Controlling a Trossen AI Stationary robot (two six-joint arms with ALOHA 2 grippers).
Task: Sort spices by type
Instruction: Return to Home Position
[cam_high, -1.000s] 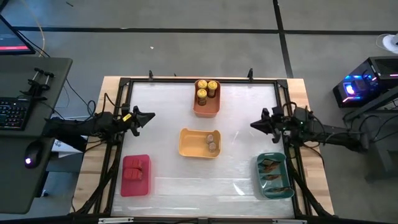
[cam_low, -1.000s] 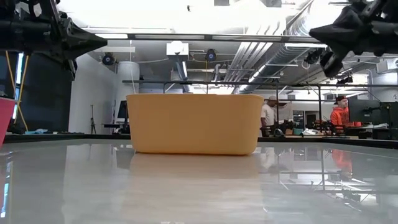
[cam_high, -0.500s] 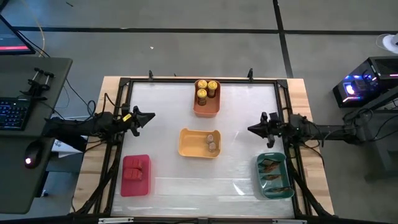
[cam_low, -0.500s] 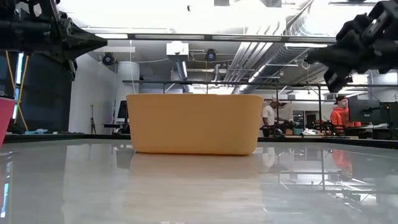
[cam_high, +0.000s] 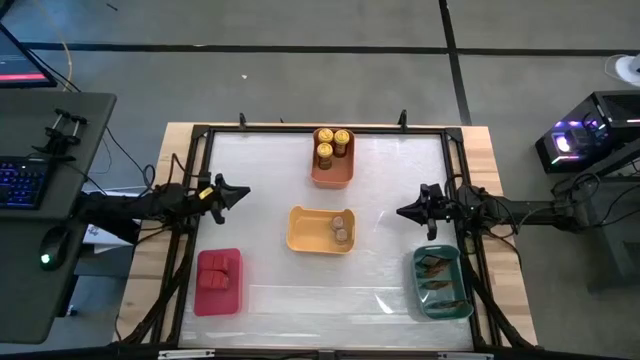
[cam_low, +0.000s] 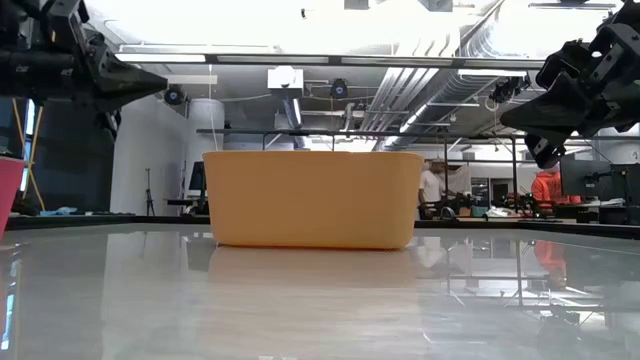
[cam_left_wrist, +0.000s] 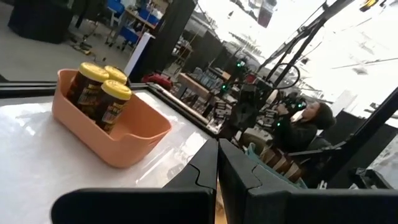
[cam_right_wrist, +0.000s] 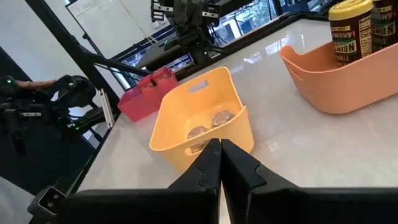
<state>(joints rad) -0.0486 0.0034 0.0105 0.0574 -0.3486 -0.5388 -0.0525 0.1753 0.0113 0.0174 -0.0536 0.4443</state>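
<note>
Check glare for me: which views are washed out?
Low view: ceiling lights blow out the top; the table mirrors the yellow bin. Left wrist view: background washed out white; orange bin reads fine. High view: only faint streaks on the table.

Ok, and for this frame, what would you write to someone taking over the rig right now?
Left gripper: shut, empty, raised at the left edge of the table. Right gripper: shut, empty, raised at the right edge, near the teal bin.
Yellow-lidded jars in the orange bin; grey-brown jars in the yellow bin; red tins in the red bin; packets in the teal bin.
Done: each kind has its own bin; no spice lies loose on the table.
Left: probably only parking the arms.
</note>
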